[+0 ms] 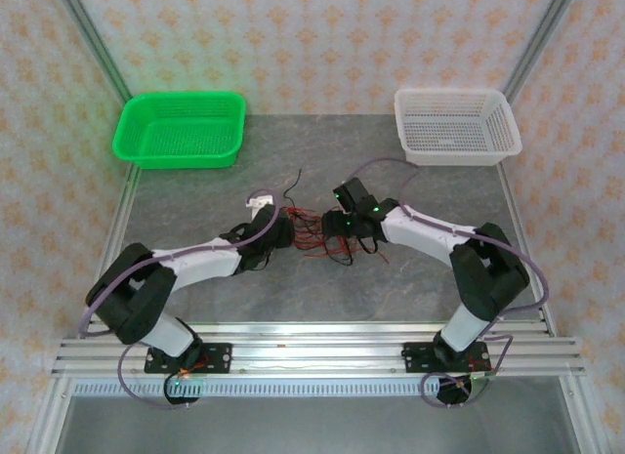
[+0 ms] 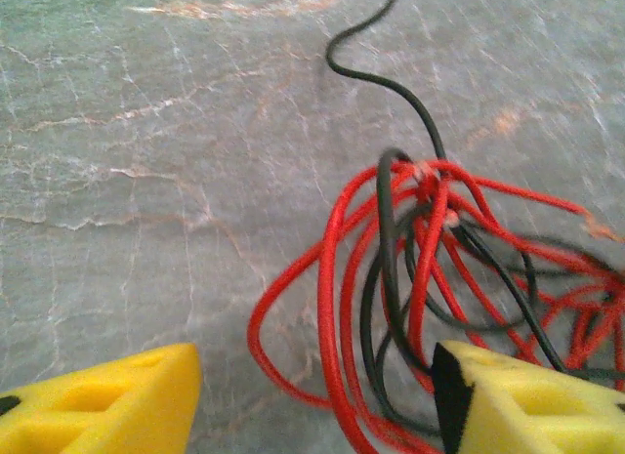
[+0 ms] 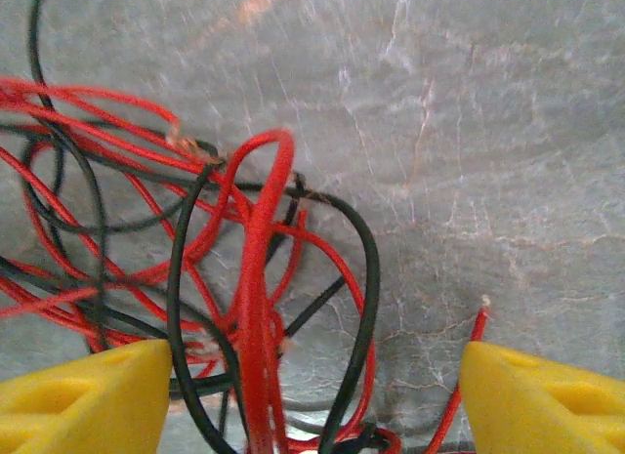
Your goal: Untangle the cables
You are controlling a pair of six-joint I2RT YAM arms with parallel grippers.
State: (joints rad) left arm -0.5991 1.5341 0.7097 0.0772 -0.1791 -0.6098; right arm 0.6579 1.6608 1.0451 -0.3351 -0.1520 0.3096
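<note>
The red and black cables (image 1: 327,239) lie in a messy pile in the middle of the gray table (image 1: 312,298), between the two arms. The left gripper (image 2: 312,386) is wide open and holds nothing. The right gripper (image 3: 312,376) is wide open too, with loose loops lying between its sides.

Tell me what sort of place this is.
Probably a robot test cell, not a home: a left arm and right arm bolted to an aluminium rail, patterned panels walling in a grey table, and a green basket and white basket set beyond tangled cables.
</note>
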